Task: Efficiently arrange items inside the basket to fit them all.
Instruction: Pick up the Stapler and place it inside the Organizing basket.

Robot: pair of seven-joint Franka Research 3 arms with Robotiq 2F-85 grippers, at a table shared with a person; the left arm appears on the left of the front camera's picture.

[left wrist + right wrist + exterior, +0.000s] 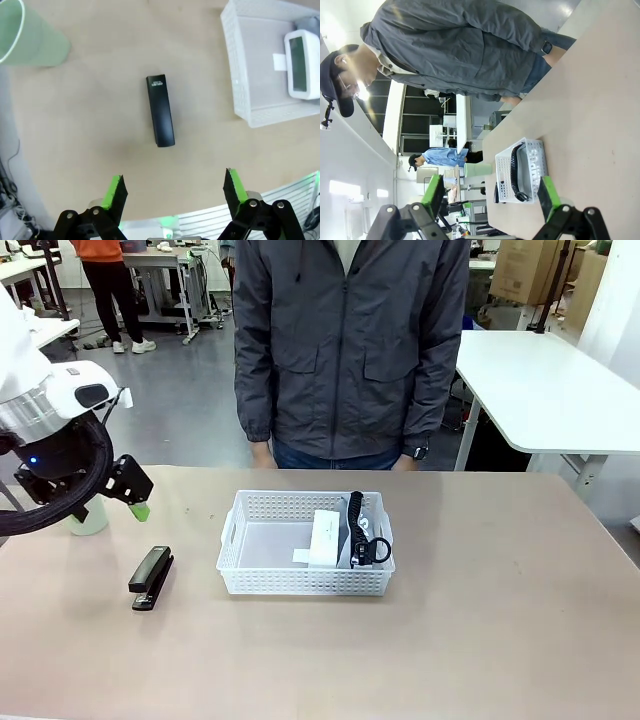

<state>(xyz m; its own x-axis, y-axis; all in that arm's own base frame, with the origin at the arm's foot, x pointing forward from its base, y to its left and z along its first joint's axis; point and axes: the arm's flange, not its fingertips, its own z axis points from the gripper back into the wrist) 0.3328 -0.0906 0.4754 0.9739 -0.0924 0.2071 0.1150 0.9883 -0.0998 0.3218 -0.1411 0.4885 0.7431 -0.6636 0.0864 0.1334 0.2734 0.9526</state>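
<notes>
The white lattice basket (300, 580) stands mid-table. Inside it a white flat box (325, 537) lies beside the grey pouch (358, 540), which stands on edge against the right wall with its black strap (372, 550) on top. The black stapler (151, 578) lies on the table left of the basket. My left gripper (135, 495) hovers open above and a little in front of the stapler (160, 110), in front of the pale green cup (88, 517). The left wrist view has the cup (30, 37) upper left and the basket (235, 65) at right. My right gripper (491, 196) is open, far from the basket (502, 172).
A person in a grey jacket (350, 340) stands at the far edge of the table, hands (262, 452) down at that edge. Bare tabletop (500, 620) lies right of and in front of the basket. A white table (550, 390) stands behind at right.
</notes>
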